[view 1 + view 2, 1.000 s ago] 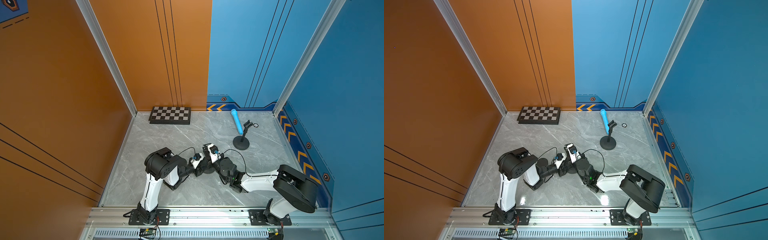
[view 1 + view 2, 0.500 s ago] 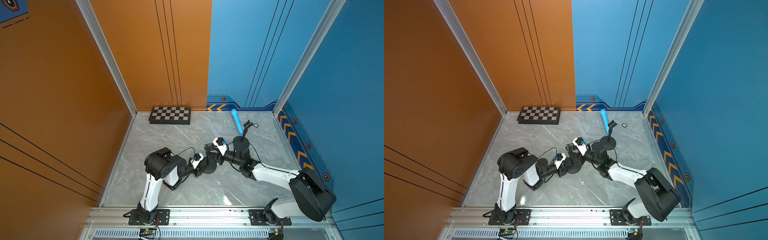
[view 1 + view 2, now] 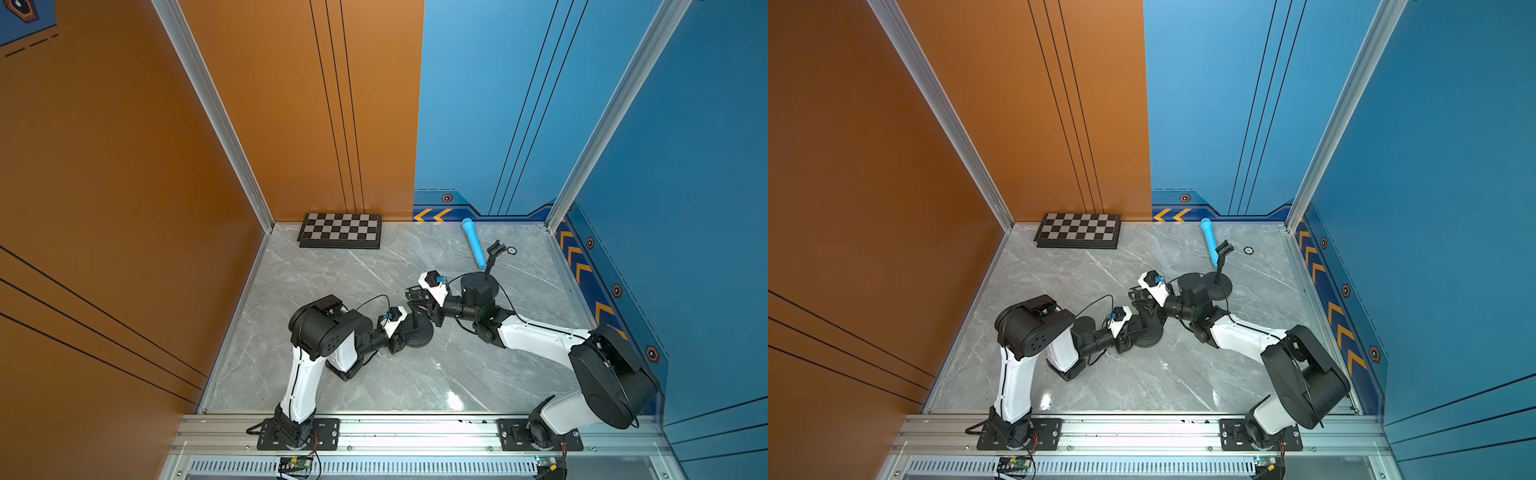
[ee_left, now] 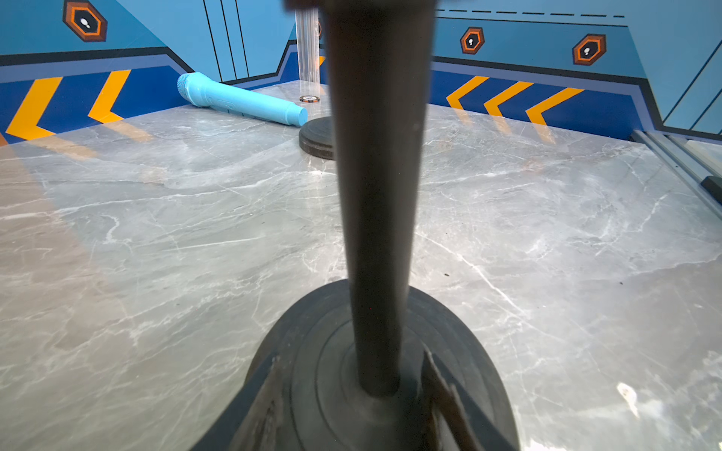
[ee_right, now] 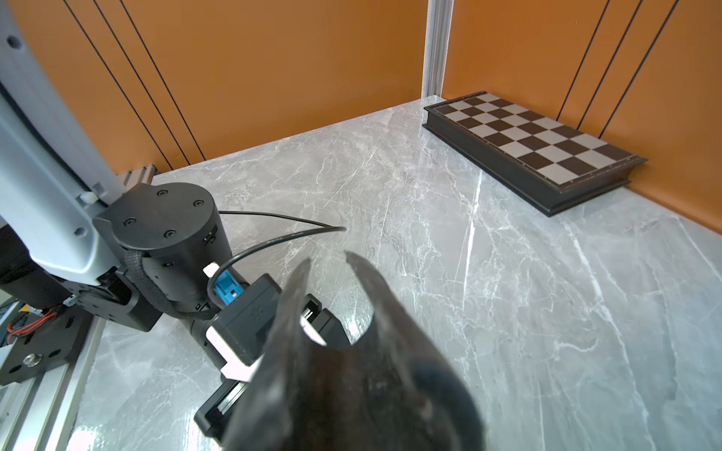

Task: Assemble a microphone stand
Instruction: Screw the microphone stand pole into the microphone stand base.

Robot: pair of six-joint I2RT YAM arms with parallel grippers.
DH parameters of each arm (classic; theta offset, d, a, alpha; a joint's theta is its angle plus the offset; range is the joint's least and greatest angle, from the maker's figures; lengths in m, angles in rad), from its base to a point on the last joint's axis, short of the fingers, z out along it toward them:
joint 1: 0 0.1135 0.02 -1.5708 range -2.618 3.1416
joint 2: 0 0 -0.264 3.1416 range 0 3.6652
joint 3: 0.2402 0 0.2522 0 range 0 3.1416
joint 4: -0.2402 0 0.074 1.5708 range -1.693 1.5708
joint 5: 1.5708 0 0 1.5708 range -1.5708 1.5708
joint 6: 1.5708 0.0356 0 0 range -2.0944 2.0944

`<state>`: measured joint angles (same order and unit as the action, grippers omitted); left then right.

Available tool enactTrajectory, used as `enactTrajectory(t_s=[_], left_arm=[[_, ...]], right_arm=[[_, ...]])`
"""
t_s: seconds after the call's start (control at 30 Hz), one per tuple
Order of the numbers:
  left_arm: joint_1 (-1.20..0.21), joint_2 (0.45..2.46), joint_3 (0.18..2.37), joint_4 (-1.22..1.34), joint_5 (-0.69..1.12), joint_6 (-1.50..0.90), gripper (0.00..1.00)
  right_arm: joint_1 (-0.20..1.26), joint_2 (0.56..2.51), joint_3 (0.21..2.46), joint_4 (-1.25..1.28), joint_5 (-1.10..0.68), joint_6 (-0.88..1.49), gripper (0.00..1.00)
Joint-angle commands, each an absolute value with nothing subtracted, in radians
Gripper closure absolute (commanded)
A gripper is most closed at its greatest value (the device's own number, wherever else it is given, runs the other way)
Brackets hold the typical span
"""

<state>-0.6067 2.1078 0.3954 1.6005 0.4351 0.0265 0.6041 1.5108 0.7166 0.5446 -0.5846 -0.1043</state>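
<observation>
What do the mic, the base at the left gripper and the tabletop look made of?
Mic: light blue, matte, one moulded colour; probably plastic.
Base: dull black disc with concentric rings; coated metal or plastic, unclear.
Tabletop: grey with white veins, glossy, mirroring the wall chevrons; polished stone or a stone-look sheet.

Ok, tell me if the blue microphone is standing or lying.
Lying: the blue microphone rests flat on the table in both top views.

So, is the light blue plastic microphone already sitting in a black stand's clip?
No, the light blue plastic microphone lies flat on the grey marble table, beside a round black base.
</observation>
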Motion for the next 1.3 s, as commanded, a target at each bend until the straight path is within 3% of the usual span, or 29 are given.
enactTrajectory(t_s=[0.0,0.13,0.2,0.37,0.47,0.67,1.03,1.27], left_arm=[[-0.595,2.166,0.365,1.404,0.425,0.043,0.42],[-0.595,2.166,0.364,1.403,0.422,0.043,0.42],[-0.595,2.167,0.366,1.403,0.421,0.042,0.42],[-0.595,2.172,0.369,1.403,0.421,0.036,0.42],[-0.595,2.175,0.369,1.403,0.421,0.033,0.42],[-0.597,2.180,0.371,1.403,0.425,0.034,0.42],[-0.636,2.050,0.368,1.365,0.487,0.020,0.42],[-0.670,2.123,0.410,1.358,0.480,0.027,0.42]], right_arm=[[0.616,1.484,0.675,0.607,-0.427,-0.055,0.89],[0.673,1.434,0.617,0.642,-0.197,-0.026,0.97],[0.752,1.400,0.569,0.671,0.025,-0.012,1.00],[0.931,1.404,0.497,0.755,0.603,0.097,1.00],[1.004,1.469,0.504,0.802,0.754,0.087,1.00],[1.022,1.548,0.538,0.801,0.816,0.129,1.00],[1.014,1.517,0.555,0.767,0.699,0.125,0.96],[1.015,1.522,0.552,0.775,0.647,0.107,0.84]])
